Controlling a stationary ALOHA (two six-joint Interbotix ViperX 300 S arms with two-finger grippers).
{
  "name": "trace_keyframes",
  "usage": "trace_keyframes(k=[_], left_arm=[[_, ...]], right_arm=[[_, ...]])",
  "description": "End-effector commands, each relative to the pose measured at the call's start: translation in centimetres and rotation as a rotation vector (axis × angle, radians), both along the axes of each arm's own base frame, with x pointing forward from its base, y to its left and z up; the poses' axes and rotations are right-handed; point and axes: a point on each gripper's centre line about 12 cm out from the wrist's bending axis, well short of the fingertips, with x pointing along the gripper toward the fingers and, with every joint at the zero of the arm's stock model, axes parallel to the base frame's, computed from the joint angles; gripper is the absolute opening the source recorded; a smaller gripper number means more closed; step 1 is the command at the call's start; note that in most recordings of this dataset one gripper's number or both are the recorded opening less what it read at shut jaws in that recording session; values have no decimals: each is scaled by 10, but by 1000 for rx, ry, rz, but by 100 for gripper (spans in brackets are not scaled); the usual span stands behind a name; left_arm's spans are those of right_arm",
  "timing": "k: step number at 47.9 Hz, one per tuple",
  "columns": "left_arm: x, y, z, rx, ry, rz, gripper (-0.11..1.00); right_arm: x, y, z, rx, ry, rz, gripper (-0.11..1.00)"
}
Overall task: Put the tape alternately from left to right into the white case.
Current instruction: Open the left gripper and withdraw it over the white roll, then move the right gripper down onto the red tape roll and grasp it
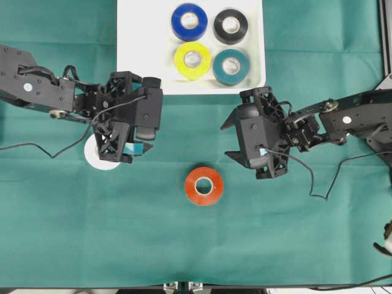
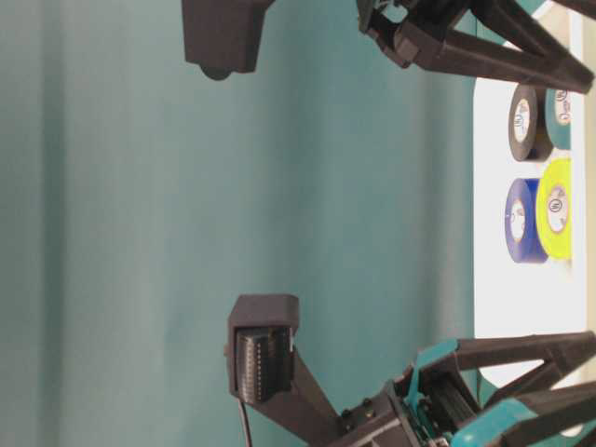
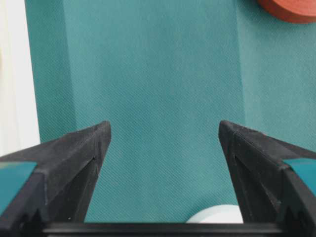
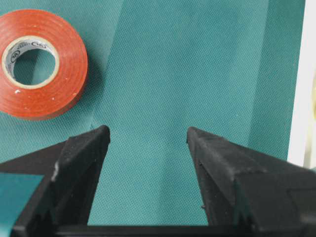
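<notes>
In the overhead view, the white case (image 1: 142,73) lies at the top middle of the green cloth (image 1: 294,233). It holds 4 rolls in 2 rows: the blue roll (image 1: 189,22) and the black roll (image 1: 231,26) behind, the yellow roll (image 1: 192,60) and the teal roll (image 1: 230,66) in front. The red-orange roll (image 1: 204,185) lies flat on the cloth below the case, between the 2 arms. The left gripper (image 1: 144,142) stands over the white roll (image 1: 98,158), which shows only partly under it. The right gripper (image 1: 231,139) is on the right side, near the red-orange roll but apart from it.

In the table-level view, which is turned on its side, the 4 rolls stand in the case (image 2: 494,298) at the right edge; the blue one (image 2: 521,221) and the yellow one (image 2: 555,207) are touching. Parts of both arms show at the top and the bottom.

In the left wrist view, the fingers (image 3: 79,153) of the left gripper (image 3: 165,131) stand apart with only cloth between them, holding nothing. An edge of the white roll (image 3: 217,216) shows at the bottom, and an edge of the red-orange roll (image 3: 291,10) at the top right.

In the right wrist view, the right gripper (image 4: 148,133) is also spread and holds nothing. The red-orange roll (image 4: 42,64) lies to the upper left of its fingers (image 4: 84,153), not touching them.
</notes>
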Motion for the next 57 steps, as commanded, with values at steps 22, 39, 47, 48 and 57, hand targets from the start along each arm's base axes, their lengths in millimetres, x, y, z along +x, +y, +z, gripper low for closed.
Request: trace_keyframes(k=[22, 39, 47, 48, 57], left_arm=[[-1, -2, 10, -9, -35, 5, 44], [-2, -2, 10, -9, -33, 5, 44], [-2, -2, 9, -9, -32, 5, 44], [-2, -2, 9, -9, -32, 5, 44], [-3, -2, 8, -9, -29, 5, 44]], right_arm=[[6, 4, 12, 22, -52, 13, 71], [26, 24, 9, 65, -71, 46, 71], [34, 39, 6, 68, -68, 79, 71], [35, 40, 6, 69, -66, 80, 71], [42, 45, -2, 66, -50, 87, 71]])
